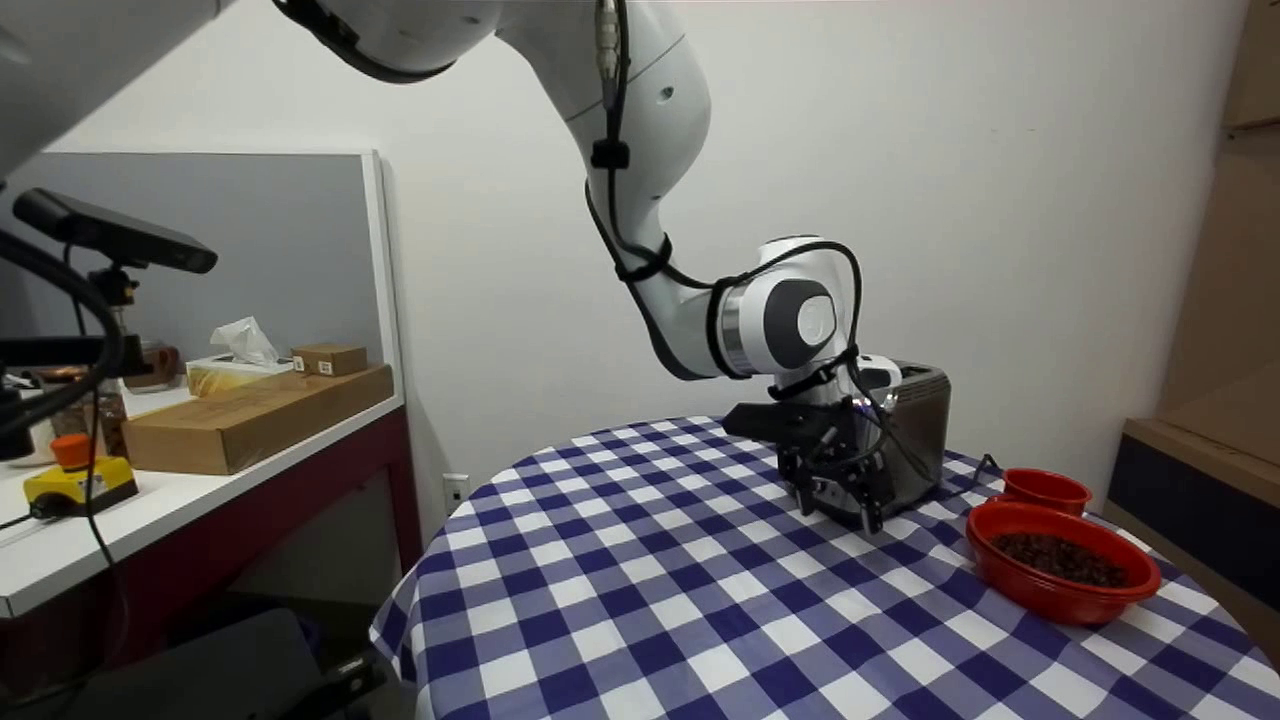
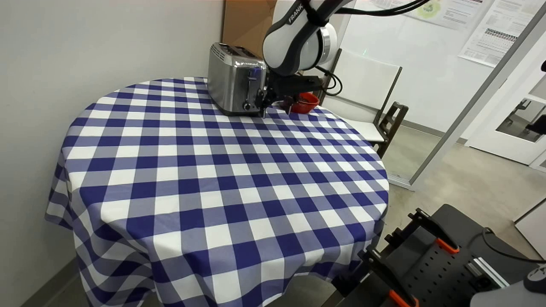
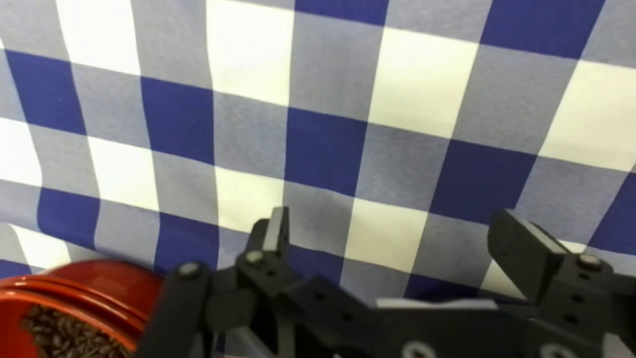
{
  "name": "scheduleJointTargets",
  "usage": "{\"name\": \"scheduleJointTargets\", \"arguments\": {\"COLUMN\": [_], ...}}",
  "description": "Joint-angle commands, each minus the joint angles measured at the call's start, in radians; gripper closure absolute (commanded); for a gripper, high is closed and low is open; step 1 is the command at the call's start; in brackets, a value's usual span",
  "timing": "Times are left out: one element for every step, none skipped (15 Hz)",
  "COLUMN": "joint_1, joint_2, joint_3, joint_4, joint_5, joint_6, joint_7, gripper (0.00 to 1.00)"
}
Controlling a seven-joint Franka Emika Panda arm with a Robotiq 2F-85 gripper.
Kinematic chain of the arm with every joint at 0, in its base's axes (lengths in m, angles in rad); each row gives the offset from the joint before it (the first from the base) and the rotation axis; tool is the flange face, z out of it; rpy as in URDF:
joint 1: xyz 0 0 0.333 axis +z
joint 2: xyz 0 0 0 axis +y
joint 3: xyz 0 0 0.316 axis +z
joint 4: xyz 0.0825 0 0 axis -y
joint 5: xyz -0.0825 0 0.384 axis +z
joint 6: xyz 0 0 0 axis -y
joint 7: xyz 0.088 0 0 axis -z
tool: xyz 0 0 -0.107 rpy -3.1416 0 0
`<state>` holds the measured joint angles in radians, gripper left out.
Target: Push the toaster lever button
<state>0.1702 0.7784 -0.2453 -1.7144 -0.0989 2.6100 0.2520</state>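
The shiny silver toaster (image 1: 922, 425) stands upright on the checked table and shows in both exterior views (image 2: 226, 83). Its narrow end with the dark lever (image 2: 252, 78) and a round knob (image 2: 246, 106) faces the gripper; the lever sits high in its slot. My gripper (image 1: 840, 515) points down at that end of the toaster, low over the cloth (image 2: 276, 111). I cannot tell whether it touches the toaster. In the wrist view the fingers (image 3: 390, 221) are wide apart with only cloth between them. The toaster does not show in the wrist view.
A red bowl (image 1: 1000, 580) with dark pellets stands near the toaster, and it shows lower left in the wrist view (image 3: 114, 303). A red cup (image 1: 1045, 487) is behind it. The toaster's dark cord (image 1: 975, 480) lies on the cloth. A white wall (image 1: 500, 250) stands behind the table.
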Motion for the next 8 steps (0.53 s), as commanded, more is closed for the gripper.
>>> {"name": "scheduleJointTargets", "arguments": {"joint_1": [-0.057,-0.065,-0.065,-0.078,-0.090,-0.096,-0.098,-0.102], "joint_2": [-0.074,-0.086,-0.114,-0.132,-0.158,-0.184,-0.216,-0.244], "joint_3": [0.080,0.091,0.094,0.108,0.121,0.128,0.129,0.131], "joint_4": [-0.001,0.002,-0.001,0.000,-0.008,-0.019,-0.038,-0.053], "joint_5": [0.055,0.071,0.083,0.100,0.119,0.130,0.134,0.138], "joint_6": [-0.180,-0.226,-0.292,-0.342,-0.381,-0.409,-0.422,-0.432], "joint_7": [0.004,0.014,0.039,0.041,0.045,0.054,0.068,0.081], "gripper": [0.00,0.00,0.00,0.00,0.00,0.00,0.00,0.00]}}
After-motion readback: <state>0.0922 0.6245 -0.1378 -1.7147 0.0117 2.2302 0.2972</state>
